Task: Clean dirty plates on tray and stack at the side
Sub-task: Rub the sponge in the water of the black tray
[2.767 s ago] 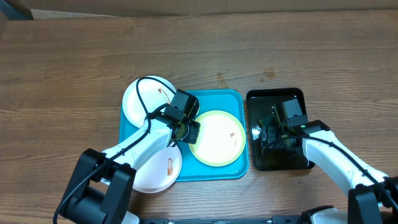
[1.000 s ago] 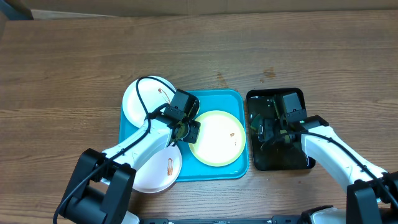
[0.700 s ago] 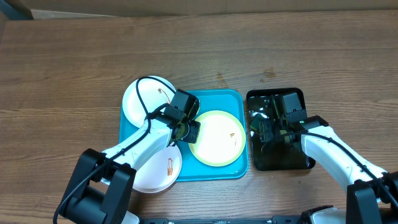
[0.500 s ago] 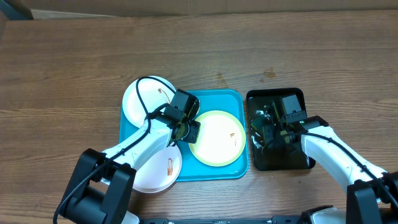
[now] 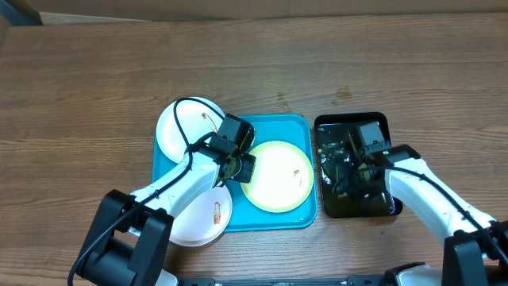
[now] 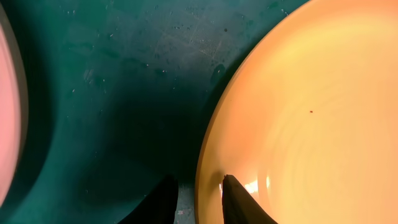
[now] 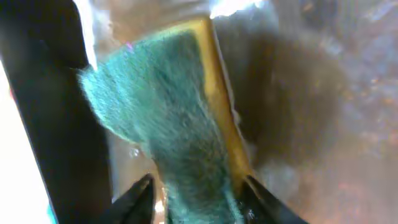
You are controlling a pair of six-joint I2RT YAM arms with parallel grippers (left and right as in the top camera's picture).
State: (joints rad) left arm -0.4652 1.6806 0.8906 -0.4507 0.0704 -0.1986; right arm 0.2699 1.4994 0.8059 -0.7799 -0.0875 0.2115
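The turquoise tray holds the plate with the yellow-green rim, which has a small reddish smear. My left gripper is part open around that plate's left rim; in the left wrist view the fingers straddle the plate's edge over the tray floor. A white plate with a smear overlaps the tray's upper left corner. Another smeared white plate overlaps its lower left corner. My right gripper is shut on a green and yellow sponge.
A glossy black tray with wet reflections lies right of the turquoise tray; my right gripper is inside it. The wooden table stretches around both trays. A white plate's edge shows at the left of the left wrist view.
My right gripper has shifted slightly inside the black tray with the sponge. The left arm and the plates have not moved.
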